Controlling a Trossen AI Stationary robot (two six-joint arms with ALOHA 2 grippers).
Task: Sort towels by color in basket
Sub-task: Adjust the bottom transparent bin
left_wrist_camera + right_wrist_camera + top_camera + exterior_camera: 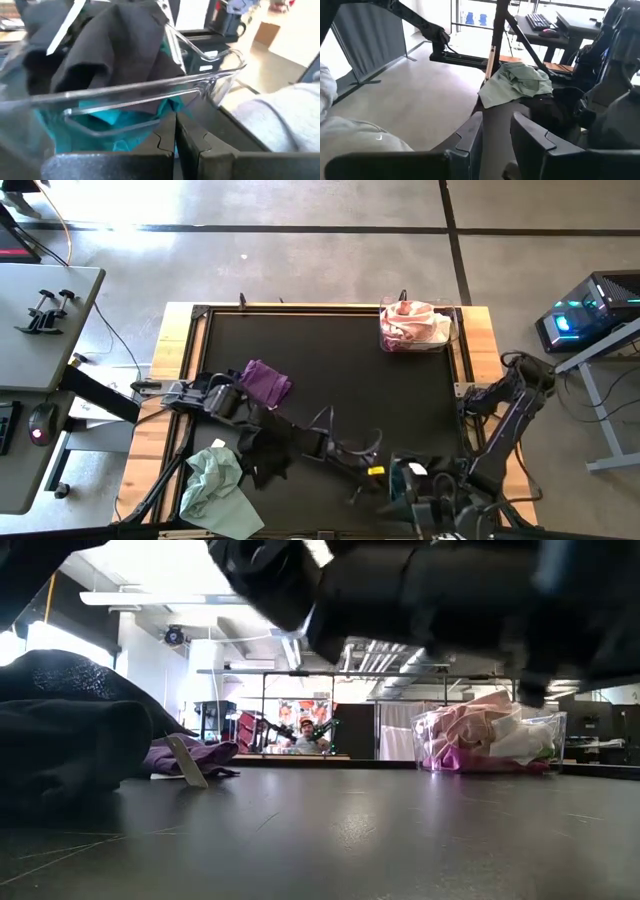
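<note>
Left gripper (175, 142) sits low against the near wall of a clear plastic basket (150, 87), its fingers pressed together just under the rim. Whether they pinch the wall itself cannot be told. A black towel (110, 45) is heaped in the basket and drapes over its rim, with a teal towel (107, 112) beneath it. Right gripper (495, 132) waits near the table's front edge, its fingers spread with nothing between them, and faces a pale mint towel (517, 82) across the mat. Likely hazards: a pull or push on the light basket could tip it and spill both cloths. The draped black towel could also slide off the rim, because little holds it there. The two arms stand close together at the front of the table (350, 370), so a swing by either one risks a knock. The mint towel lies at the front-left corner, by the mat's edge, and a careless sweep could send it off the table. A purple towel (265, 383) lies just beside the left arm and could be snagged. Open room: the middle and back of the mat are bare up to a second clear basket of pink and white towels (415, 326) in the far right corner.
</note>
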